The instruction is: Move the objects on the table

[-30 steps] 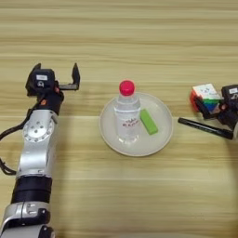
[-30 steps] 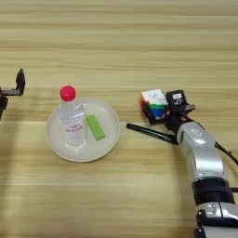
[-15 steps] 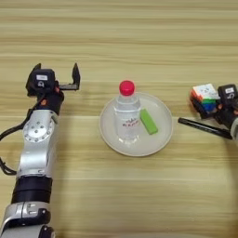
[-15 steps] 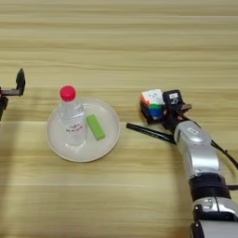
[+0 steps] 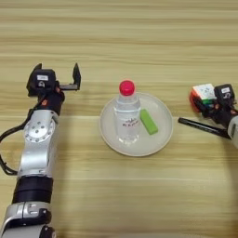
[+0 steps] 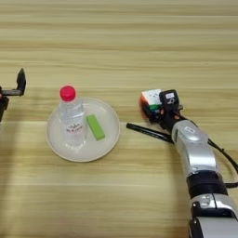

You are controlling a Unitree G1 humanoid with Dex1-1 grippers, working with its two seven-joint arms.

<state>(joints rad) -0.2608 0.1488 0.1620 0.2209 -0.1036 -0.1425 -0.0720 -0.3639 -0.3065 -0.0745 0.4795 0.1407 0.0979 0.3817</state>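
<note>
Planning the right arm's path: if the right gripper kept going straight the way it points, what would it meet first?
The small multicoloured puzzle cube: the right gripper already sits against it, pointing up-left. Beyond the cube, only bare wooden table shows, though depth is hard to judge.

No legible text anywhere. The bottle [image 5: 127,116] carries faint red print, too small to read. White stickers on the left gripper [image 5: 56,76] and right gripper [image 6: 155,109] housings: unreadable.

- your left arm [image 5: 37,148] has silver-grey shells with a round joint disc, black bands, a black cable.
- your right arm [image 6: 195,153] matches; both black wrist blocks carry small white labels and orange accents.
</note>
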